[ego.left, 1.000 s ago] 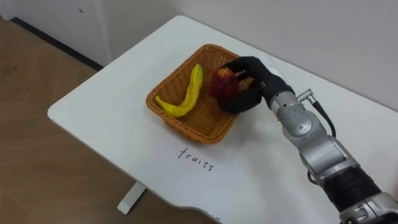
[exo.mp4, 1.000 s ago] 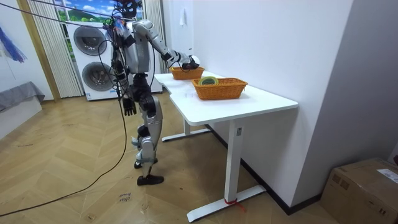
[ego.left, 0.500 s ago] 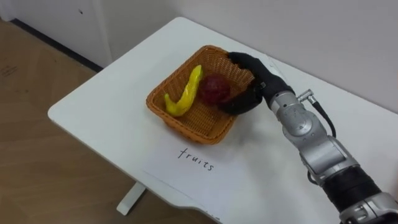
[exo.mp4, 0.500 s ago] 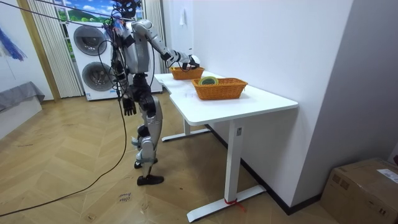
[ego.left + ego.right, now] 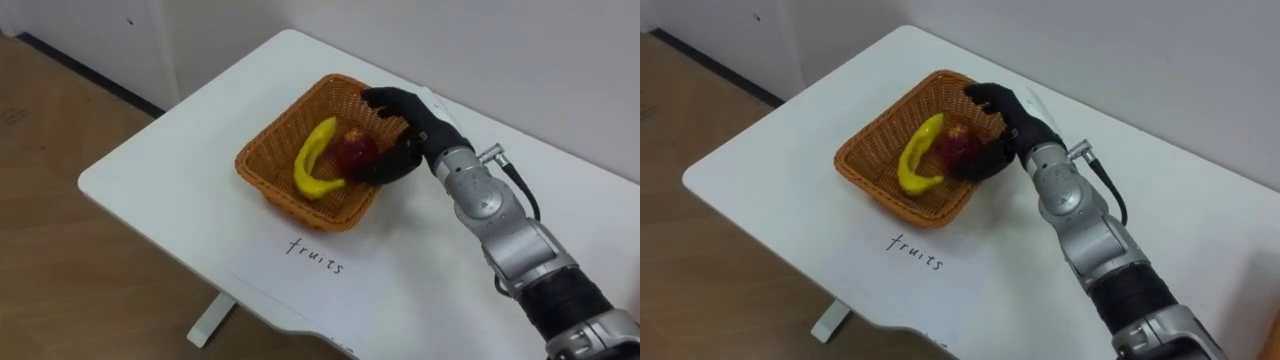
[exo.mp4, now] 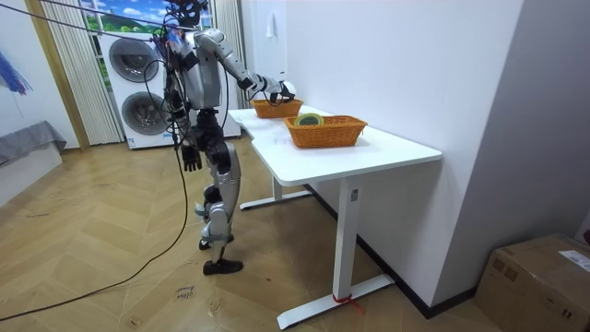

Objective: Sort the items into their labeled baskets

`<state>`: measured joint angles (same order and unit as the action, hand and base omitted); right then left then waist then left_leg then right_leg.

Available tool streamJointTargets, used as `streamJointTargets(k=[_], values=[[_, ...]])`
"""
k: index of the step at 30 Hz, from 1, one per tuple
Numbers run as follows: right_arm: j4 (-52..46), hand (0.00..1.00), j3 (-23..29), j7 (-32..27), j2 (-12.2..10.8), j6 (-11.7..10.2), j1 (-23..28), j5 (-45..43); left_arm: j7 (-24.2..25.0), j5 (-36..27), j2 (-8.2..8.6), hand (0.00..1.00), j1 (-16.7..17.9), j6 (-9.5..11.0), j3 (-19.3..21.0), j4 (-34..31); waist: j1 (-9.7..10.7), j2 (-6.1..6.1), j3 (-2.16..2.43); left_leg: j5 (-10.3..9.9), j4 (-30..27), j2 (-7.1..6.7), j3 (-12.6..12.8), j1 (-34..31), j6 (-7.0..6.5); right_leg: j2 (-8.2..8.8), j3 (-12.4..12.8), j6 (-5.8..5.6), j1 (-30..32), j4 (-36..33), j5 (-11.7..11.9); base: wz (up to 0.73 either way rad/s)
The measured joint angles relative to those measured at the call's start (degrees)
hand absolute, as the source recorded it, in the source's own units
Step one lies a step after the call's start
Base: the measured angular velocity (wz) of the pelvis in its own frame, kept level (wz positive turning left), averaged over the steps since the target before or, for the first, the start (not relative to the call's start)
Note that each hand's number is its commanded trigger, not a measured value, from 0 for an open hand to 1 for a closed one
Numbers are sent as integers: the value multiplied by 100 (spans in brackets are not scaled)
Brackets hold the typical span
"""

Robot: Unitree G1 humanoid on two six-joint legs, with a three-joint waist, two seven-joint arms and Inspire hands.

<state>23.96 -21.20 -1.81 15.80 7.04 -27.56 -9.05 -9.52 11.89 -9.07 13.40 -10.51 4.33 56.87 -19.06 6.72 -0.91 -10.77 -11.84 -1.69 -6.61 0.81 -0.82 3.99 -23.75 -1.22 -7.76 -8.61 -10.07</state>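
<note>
A red apple (image 5: 352, 148) is seen lying in the wicker basket (image 5: 290, 197), just beside a yellow banana (image 5: 315, 160) that curves along its left. The apple's right side is covered by the right hand (image 5: 415, 130), which is reached in over the right rim. Its fingers (image 5: 380, 97) are spread wide and arched above the fruit, not closed on it — whether the thumb below touches the apple cannot be told. The basket is set near the corner of a white table (image 5: 170, 170), with a handwritten word (image 5: 315, 255) before it. In the room view a second basket (image 6: 324, 134) is seen further along the table, its contents hard to make out. The left hand (image 6: 191, 159) hangs at the robot's side — too far off to be read.
</note>
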Motion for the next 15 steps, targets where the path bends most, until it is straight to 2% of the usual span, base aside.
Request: streamJointTargets(k=[5,10,13,15], values=[[-8,0,63,-8,1,-11,0,15,16,3,-1,0,4,13,10,1,43,-5,9,0,6,0,3,46,0,2,1,0,-40,-1,0,0],[-216,0,471,-75,19,-30,1,45,15,3,-7,0,68,125,62,4,100,17,36,1,4,-2,14,70,-1,3,23,0,-57,-4,0,0],[-813,0,686,-225,94,-131,13,218,16,3,-22,0,211,143,62,4,281,2,47,5,2,6,64,98,-4,3,32,0,-55,-3,0,-7],[-1289,0,825,-383,171,-250,54,229,17,14,-27,0,298,166,73,56,488,-40,47,13,1,12,103,114,-10,10,52,0,-69,-4,0,0]])
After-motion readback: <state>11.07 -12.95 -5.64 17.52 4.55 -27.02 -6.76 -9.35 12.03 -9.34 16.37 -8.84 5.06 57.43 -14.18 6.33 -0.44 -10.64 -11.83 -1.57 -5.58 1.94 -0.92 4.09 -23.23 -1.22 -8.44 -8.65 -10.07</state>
